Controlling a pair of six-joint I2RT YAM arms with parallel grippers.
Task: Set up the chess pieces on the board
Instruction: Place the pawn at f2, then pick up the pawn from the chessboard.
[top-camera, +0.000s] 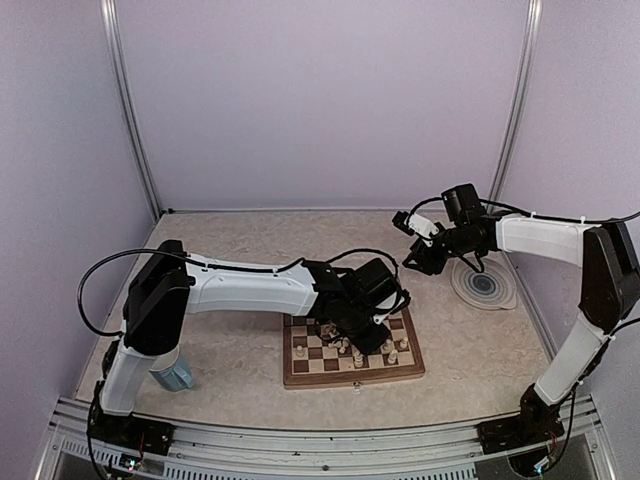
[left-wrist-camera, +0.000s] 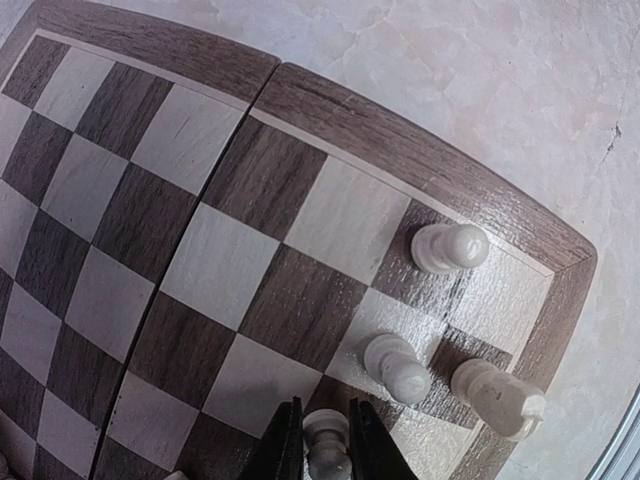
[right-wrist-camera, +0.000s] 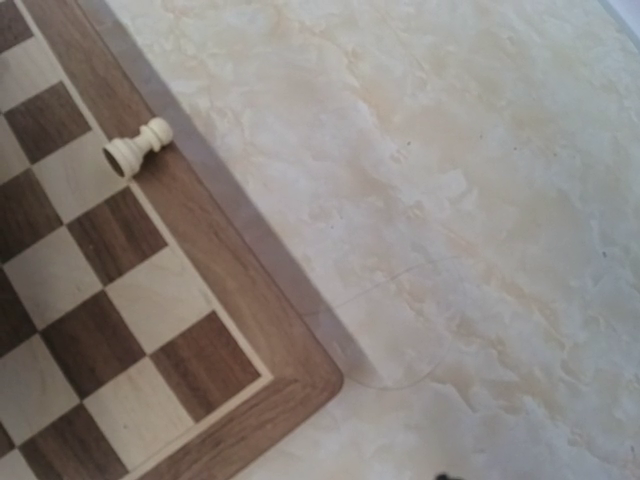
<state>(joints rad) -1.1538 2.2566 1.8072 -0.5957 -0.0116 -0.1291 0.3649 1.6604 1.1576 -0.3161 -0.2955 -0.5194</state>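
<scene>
- Dark fingers (left-wrist-camera: 285, 445) of the left gripper (left-wrist-camera: 325, 412) flank one pawn (left-wrist-camera: 327, 445) on the board (left-wrist-camera: 420, 160); pinching or not, cannot tell.
- Three more chess pieces (left-wrist-camera: 397, 365) sit just right of that gripper.
- Only the right wrist view shows a lone pawn (right-wrist-camera: 138, 147), apparently toppled, at the board's border.
- Only the top view shows the right gripper (top-camera: 418, 258), above the counter (top-camera: 230, 240) beside a ringed plate (top-camera: 483, 285); its spread unreadable.

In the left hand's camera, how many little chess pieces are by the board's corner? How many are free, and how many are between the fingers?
Free pieces: 3
Piece between the fingers of the left gripper: 1
Total: 4
</scene>
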